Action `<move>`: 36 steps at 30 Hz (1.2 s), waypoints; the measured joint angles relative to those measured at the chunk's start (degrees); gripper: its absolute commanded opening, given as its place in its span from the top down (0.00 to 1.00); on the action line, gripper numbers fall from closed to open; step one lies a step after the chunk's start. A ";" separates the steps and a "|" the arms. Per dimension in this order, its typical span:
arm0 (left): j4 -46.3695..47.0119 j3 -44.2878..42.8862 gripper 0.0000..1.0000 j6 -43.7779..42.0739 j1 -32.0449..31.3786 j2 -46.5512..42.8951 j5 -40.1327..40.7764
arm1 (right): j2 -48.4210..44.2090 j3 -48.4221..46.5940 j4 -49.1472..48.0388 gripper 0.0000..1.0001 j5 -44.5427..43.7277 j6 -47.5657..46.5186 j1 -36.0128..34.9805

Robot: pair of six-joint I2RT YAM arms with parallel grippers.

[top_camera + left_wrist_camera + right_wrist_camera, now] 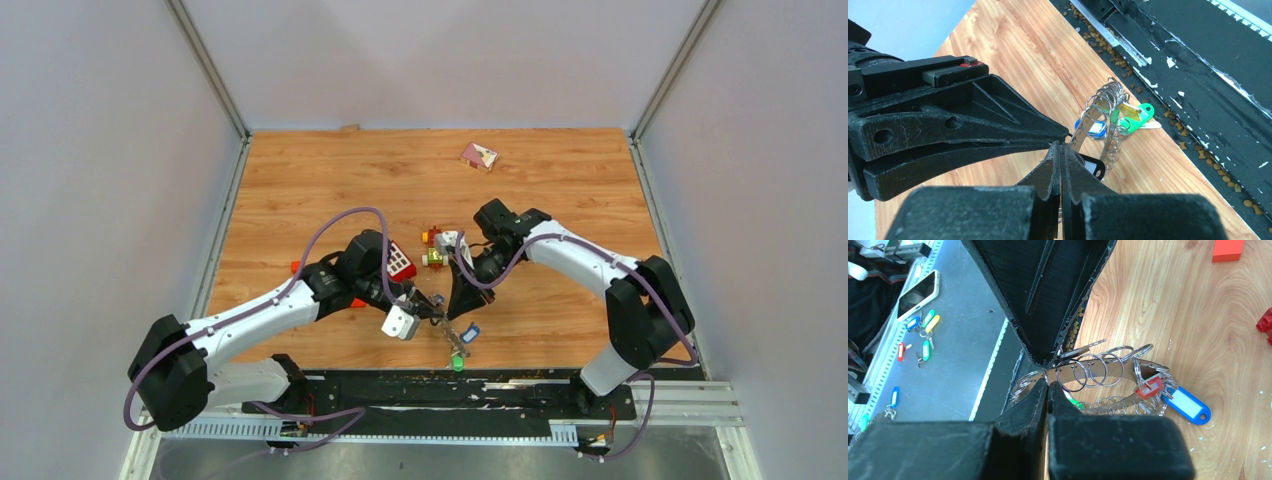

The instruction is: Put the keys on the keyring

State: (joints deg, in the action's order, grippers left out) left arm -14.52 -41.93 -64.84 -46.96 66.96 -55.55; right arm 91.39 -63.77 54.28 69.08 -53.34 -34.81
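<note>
Tip to tip at the lower centre of the counter (pixel 560 180), the left claw pinches the keyring (pixel 1098 371) steady while the right claw, pressed shut on something unclear, works at its small rings, apparently for threading.

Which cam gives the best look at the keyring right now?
Right wrist. The keyring sits mid-frame, close up: metal band, small split rings, a red tag and a blue tag all clear. Left wrist sees it nearly edge-on, rings overlapping. Top external shows only a tiny cluster of metal and colour.
</note>
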 measured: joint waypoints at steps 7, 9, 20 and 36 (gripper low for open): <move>0.11 0.00 1.00 -1.36 -0.31 0.00 0.74 | 0.44 -0.07 0.35 1.00 0.96 0.85 1.01; 0.17 0.00 1.00 -1.66 -0.35 0.00 0.96 | 0.57 -0.07 0.35 1.00 1.29 1.07 1.36; -3.58 0.00 1.00 -3.67 -3.37 1.16 0.61 | 2.49 -2.51 -0.74 1.00 3.96 1.36 2.67; -1.95 0.02 1.00 6.86 2.62 -0.90 5.25 | -5.46 3.15 -4.09 1.00 -4.85 -0.26 4.63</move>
State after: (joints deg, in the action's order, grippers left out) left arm -16.47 -41.91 -57.98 -44.34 66.06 -50.30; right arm 85.93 -60.62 50.19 64.23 -53.60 -30.17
